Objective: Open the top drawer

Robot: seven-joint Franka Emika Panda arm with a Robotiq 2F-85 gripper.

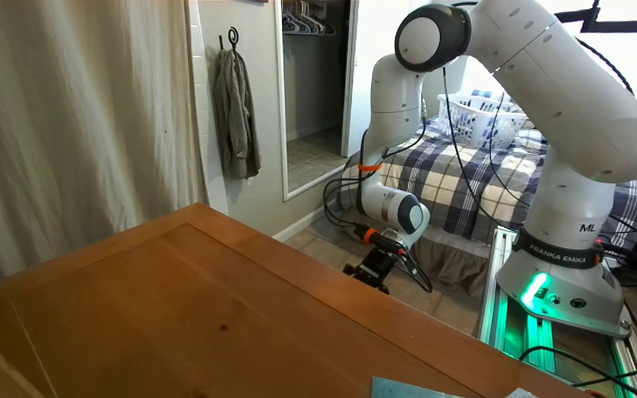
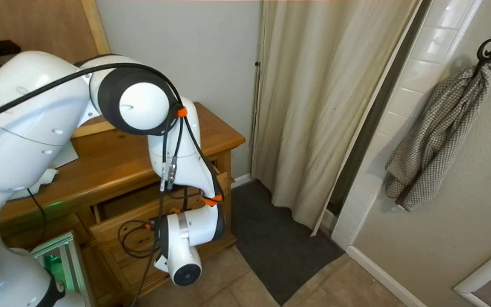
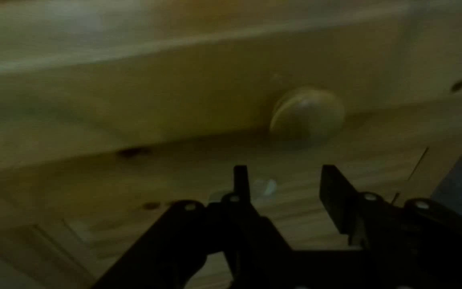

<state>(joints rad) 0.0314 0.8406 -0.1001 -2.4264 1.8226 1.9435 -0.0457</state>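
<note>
Dark fingers (image 3: 241, 182) loom foremost in the dim wrist view, the gripper (image 3: 285, 180) standing with its jaws parted and nothing gripped between them. Just beyond the fingertips, rather than between them, a round wooden knob (image 3: 309, 114) sits on a timber front (image 3: 155, 88); no contact is apparent. Farther out, the white robot arm (image 2: 143, 106) bends down before a honey-brown dresser (image 2: 109, 162), where the top drawer (image 2: 111, 228) juts forward, a shadowed space showing behind its rim in an exterior view.

By that evidence, the drawer stands out from the dresser rather than flush with it. Whether it is at full stretch cannot be told, with the arm covering much of its face. How much of the job remains is just as unsettled: should a wider opening be wanted, it calls for a pull from a secure hold. The dresser's broad top (image 1: 186, 320) hides the drawer from sight in an exterior view.
</note>
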